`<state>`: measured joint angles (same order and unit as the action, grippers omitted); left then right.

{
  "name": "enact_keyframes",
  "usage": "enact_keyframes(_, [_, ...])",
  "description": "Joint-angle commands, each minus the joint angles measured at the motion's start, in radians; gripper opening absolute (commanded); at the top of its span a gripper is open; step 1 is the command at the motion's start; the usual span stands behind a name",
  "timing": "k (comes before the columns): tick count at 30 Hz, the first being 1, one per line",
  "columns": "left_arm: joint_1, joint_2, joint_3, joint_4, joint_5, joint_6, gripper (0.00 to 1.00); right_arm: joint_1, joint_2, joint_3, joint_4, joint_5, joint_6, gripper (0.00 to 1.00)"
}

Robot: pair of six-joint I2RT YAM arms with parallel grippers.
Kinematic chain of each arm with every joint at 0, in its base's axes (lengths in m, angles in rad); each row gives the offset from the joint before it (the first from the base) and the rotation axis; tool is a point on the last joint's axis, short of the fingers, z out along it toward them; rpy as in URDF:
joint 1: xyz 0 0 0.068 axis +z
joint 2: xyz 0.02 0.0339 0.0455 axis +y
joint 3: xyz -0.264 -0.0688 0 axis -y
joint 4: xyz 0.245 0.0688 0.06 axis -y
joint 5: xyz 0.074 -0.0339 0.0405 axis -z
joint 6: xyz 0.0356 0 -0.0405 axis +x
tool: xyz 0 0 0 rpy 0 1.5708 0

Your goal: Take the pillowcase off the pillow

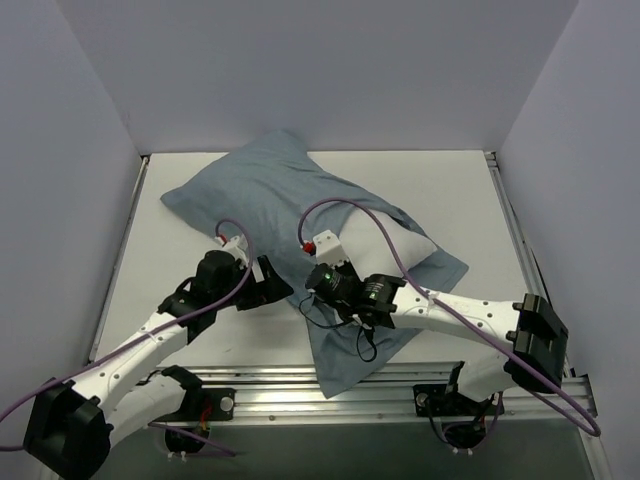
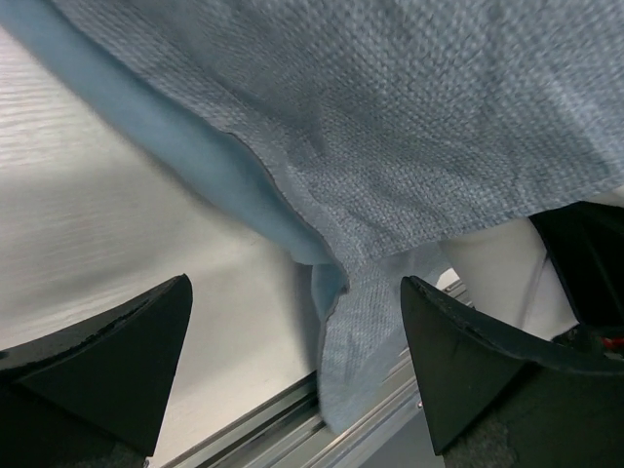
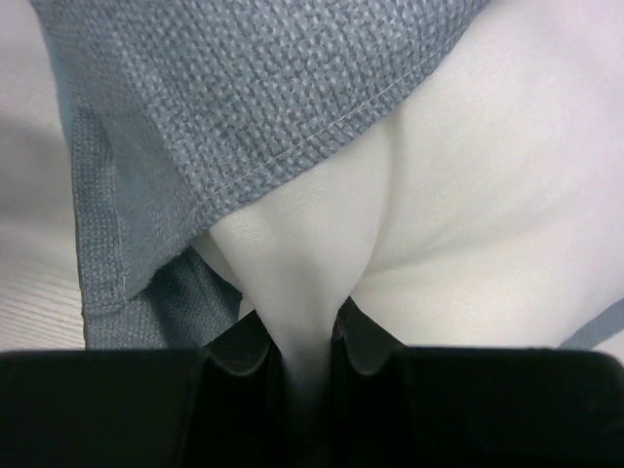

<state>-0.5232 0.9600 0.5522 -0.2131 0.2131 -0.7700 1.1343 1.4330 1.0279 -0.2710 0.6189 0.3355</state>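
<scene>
The grey-blue pillowcase (image 1: 275, 190) lies across the middle of the table, its open end trailing toward the near edge. The white pillow (image 1: 385, 245) shows out of that opening at the right. My right gripper (image 1: 322, 272) is shut on a pinched fold of the pillow (image 3: 322, 283), with the pillowcase hem (image 3: 224, 107) just above it. My left gripper (image 1: 268, 282) is open beside the pillowcase's near edge, touching nothing; the pillowcase (image 2: 390, 127) hangs in front of its spread fingers (image 2: 468, 370), a flap (image 2: 356, 331) drooping between them.
The white table (image 1: 170, 270) has a metal rail (image 1: 330, 385) along its near edge, and the pillowcase flap drapes over it. White walls close in the table on the left, back and right.
</scene>
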Motion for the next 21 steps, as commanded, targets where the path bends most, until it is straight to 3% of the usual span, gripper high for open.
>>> enact_keyframes(1, [-0.041, 0.058, -0.009, 0.182, 0.035, -0.044, 0.97, -0.021, -0.059, 0.029, 0.093, -0.070, -0.033, 0.00])
enact_keyframes(6, [-0.107, 0.181, -0.002, 0.331, 0.032, -0.074, 0.99, -0.034, -0.056, 0.040, 0.111, -0.102, -0.050, 0.00])
enact_keyframes(10, [-0.152, 0.270, 0.026, 0.357, -0.012, -0.068, 1.00, -0.039, -0.060, 0.034, 0.131, -0.130, -0.047, 0.00])
enact_keyframes(14, [-0.155, 0.348, 0.061, 0.359, -0.047, -0.051, 0.83, -0.039, -0.089, 0.040, 0.136, -0.166, -0.049, 0.00])
enact_keyframes(15, [-0.155, 0.367, 0.064, 0.356, -0.056, -0.049, 0.67, -0.039, -0.098, 0.044, 0.128, -0.177, -0.052, 0.00])
enact_keyframes(18, [-0.144, 0.372, 0.089, 0.324, -0.121, -0.034, 0.33, -0.041, -0.149, 0.052, 0.102, -0.218, -0.064, 0.00])
enact_keyframes(19, [-0.136, 0.368, 0.098, 0.307, -0.142, -0.028, 0.14, -0.041, -0.166, 0.057, 0.093, -0.229, -0.066, 0.00])
enact_keyframes(21, [-0.104, 0.355, 0.130, 0.247, -0.202, -0.017, 0.03, -0.041, -0.224, 0.058, 0.063, -0.273, -0.075, 0.00])
